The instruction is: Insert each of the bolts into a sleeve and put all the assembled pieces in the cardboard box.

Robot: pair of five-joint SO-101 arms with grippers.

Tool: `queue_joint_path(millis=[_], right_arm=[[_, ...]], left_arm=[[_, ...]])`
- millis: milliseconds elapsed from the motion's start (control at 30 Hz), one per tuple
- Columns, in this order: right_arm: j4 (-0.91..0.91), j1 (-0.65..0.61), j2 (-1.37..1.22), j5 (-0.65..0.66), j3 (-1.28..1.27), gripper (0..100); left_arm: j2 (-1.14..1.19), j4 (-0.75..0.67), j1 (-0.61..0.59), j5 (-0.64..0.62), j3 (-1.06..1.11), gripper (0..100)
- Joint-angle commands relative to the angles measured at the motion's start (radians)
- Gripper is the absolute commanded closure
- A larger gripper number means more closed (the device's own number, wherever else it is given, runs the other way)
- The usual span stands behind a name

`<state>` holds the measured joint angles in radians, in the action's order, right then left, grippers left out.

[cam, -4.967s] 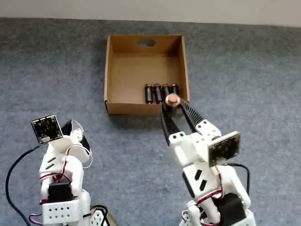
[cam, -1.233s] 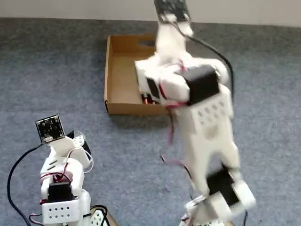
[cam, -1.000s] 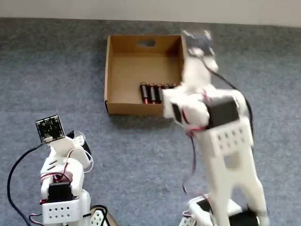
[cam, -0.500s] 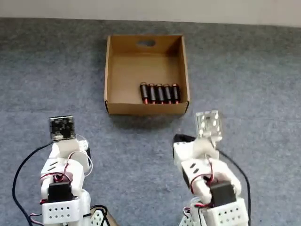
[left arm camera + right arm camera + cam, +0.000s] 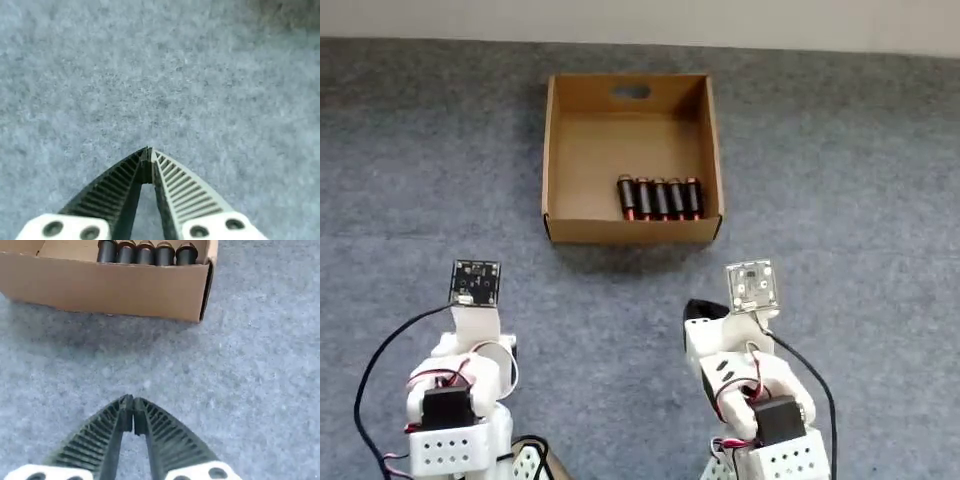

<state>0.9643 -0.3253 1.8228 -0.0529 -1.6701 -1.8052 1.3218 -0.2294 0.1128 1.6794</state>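
The whole table is covered by a grey carpet [image 5: 840, 160], and everything else is placed on it. The cardboard box [image 5: 610, 140] is found at the far middle of the carpet in the high view, with its open side up. A handle hole [image 5: 631, 92] is cut in its far wall. From the right wrist view the near wall of the box [image 5: 115, 287] is seen from outside, a little ahead of the gripper.

The left arm [image 5: 455, 390] and the right arm [image 5: 750, 385] are folded back at the near edge of the table, well apart from each other and both on the near side of the box. Neither of them is touching the box.

The left gripper [image 5: 148, 152] is held above bare carpet. Its jaws are pressed together, the tips meet, and nothing is pinched between them. The right gripper [image 5: 131, 401] is also held above bare carpet, pointed toward the near right corner of the box. Its jaws are closed against each other as well, and nothing is gripped.

Five assembled pieces [image 5: 660, 198] are laid inside the box. They are dark and are set side by side in one row, touching or almost touching each other. The row is placed against the near wall, closer to the right wall than to the left one. In the right wrist view the ends of the pieces [image 5: 145, 251] are seen just above the edge of the near wall.
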Motion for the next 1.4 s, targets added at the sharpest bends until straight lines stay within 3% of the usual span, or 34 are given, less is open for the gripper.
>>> queue_joint_path(millis=[0,567,700,800,900,1067,1367], right_arm=[[-0.012,0.01,0.01,0.009,-0.142,99.2],[-0.012,0.012,0.013,0.009,-0.142,99.2],[-0.012,0.025,0.015,0.009,-0.142,99.2],[-0.012,0.117,0.016,0.009,-0.142,99.2],[-0.012,0.174,0.016,0.009,-0.142,99.2],[-0.012,0.113,0.015,0.009,-0.142,99.2],[-0.012,0.111,0.01,0.009,-0.142,99.2]], left_arm=[[-0.002,0.009,-0.027,0.003,0.016,99],[-0.002,0.009,-0.013,0.003,0.016,99],[-0.002,0.011,0.113,0.003,0.016,99],[-0.002,0.012,0.213,0.003,0.016,99],[-0.012,0.014,0.209,0.003,0.016,99],[-0.013,0.015,0.177,0.003,0.016,99],[-0.013,0.012,0.18,0.003,0.016,99]])
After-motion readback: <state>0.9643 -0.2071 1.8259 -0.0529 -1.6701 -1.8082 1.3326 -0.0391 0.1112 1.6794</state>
